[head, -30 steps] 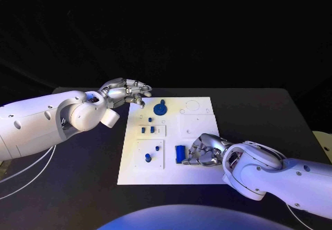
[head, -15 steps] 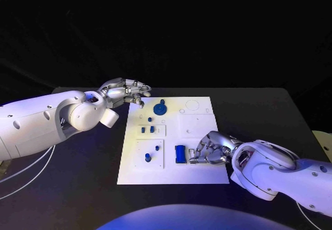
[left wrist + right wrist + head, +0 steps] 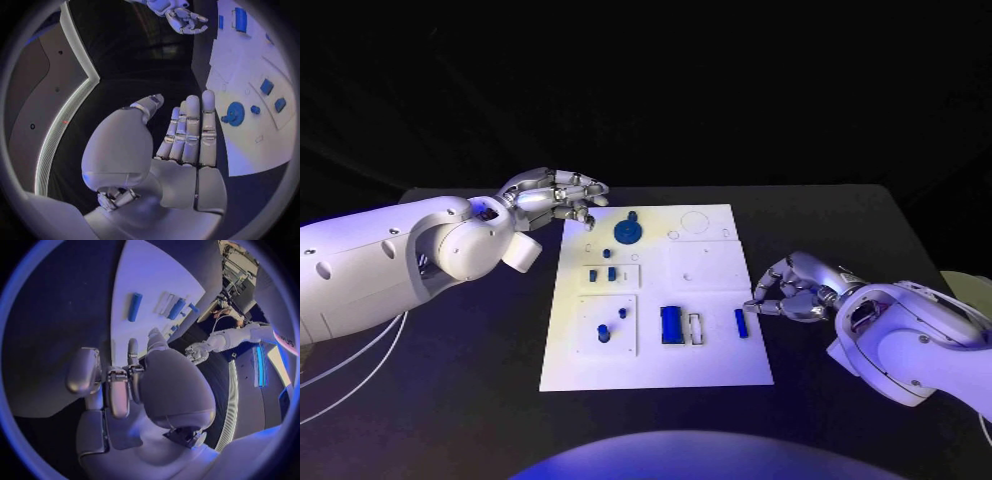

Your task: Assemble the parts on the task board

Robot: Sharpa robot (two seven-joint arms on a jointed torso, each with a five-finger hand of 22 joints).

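Observation:
The white task board (image 3: 708,355) lies mid-table. On it sit a round blue disc (image 3: 629,231), two small blue pieces (image 3: 602,273), two more (image 3: 604,331) lower left, a long blue block (image 3: 671,322) and a thin blue bar (image 3: 740,321). My right hand (image 3: 798,290) hovers at the board's right edge, just right of the bar, fingers curled in and holding nothing. The right wrist view shows those curled fingers (image 3: 119,390) with the bar (image 3: 134,306) lying free beyond them. My left hand (image 3: 557,195) sits off the board's far left corner, its fingers (image 3: 190,130) straight and empty.
The black table (image 3: 473,330) surrounds the board, with bare dark surface on both sides. An empty white slot (image 3: 697,328) lies between the long block and the bar. My bulky left forearm (image 3: 387,265) covers the table's left side.
My right hand has drawn back to the right off the board's lower middle, uncovering the thin blue bar lying there. The left hand has stayed in place.

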